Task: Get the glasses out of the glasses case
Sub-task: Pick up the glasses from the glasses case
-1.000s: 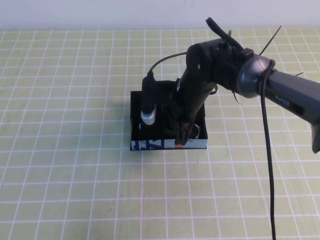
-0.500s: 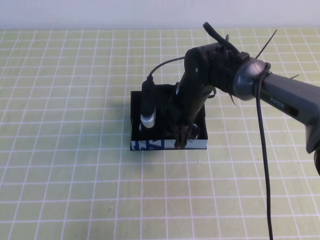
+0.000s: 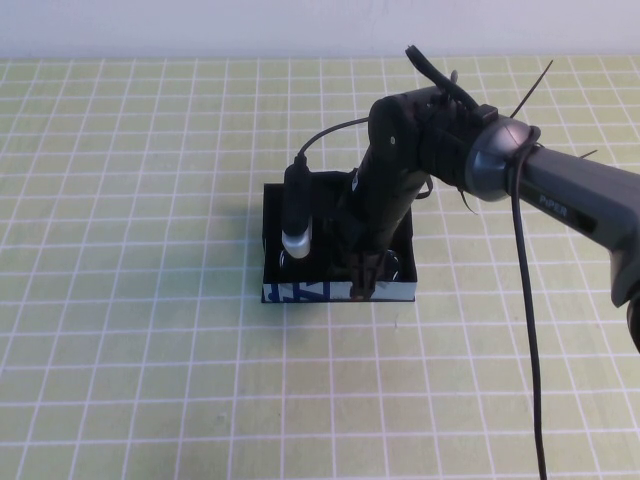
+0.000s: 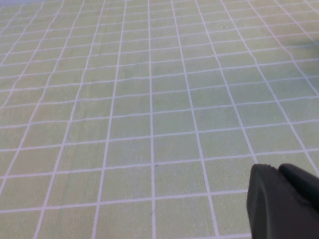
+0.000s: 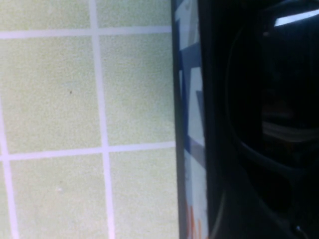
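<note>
The glasses case, a shallow black box with a white front edge printed in blue and orange, lies at the table's middle. The black glasses lie inside it; only part of a lens and frame shows beside the arm. My right gripper reaches down into the case at its front edge, over the middle of the glasses. The right wrist view shows the case's printed edge and a dark lens and frame very close. My left gripper is shut and empty above bare cloth, out of the high view.
A green tablecloth with a white grid covers the table. The right arm's wrist camera and its black cable hang over the case and the table's right side.
My right gripper has sunk slightly deeper into the case and shifted a little; the case has stayed in place.
</note>
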Robot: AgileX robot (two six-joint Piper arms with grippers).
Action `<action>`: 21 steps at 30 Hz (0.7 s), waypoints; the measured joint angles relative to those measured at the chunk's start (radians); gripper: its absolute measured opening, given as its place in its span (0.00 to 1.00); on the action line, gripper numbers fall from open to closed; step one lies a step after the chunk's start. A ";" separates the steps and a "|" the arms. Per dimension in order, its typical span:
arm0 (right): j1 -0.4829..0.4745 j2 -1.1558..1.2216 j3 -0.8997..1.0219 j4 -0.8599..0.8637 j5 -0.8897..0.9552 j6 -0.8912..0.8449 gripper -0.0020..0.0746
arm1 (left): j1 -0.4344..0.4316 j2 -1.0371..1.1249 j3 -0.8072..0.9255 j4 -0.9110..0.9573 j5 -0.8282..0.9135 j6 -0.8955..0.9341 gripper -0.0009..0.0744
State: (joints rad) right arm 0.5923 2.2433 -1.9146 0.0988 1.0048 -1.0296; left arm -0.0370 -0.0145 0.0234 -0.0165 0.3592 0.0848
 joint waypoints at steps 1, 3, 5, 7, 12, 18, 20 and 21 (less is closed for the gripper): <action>0.000 0.000 0.000 0.000 0.002 0.000 0.36 | 0.000 0.000 0.000 0.000 0.000 0.000 0.01; 0.000 0.000 0.000 0.000 0.002 0.000 0.35 | 0.000 0.000 0.000 0.000 0.000 0.000 0.01; 0.000 0.000 0.000 0.002 0.004 0.000 0.32 | 0.000 0.000 0.000 0.000 0.000 0.000 0.01; 0.000 0.000 0.000 0.004 0.006 0.000 0.29 | 0.000 0.000 0.000 0.000 0.000 0.000 0.01; 0.000 -0.005 -0.004 0.008 0.008 0.002 0.14 | 0.000 0.000 0.000 0.000 0.000 0.000 0.01; 0.000 -0.005 -0.015 0.006 0.014 0.002 0.10 | 0.000 0.000 0.000 0.000 0.000 0.000 0.01; 0.000 -0.005 -0.026 0.004 0.028 0.004 0.10 | 0.000 0.000 0.000 0.000 0.000 0.000 0.01; 0.000 -0.005 -0.035 0.004 0.042 0.012 0.10 | 0.000 0.000 0.000 0.000 0.000 0.000 0.01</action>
State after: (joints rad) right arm 0.5923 2.2387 -1.9497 0.1027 1.0470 -1.0181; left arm -0.0370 -0.0145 0.0234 -0.0165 0.3592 0.0848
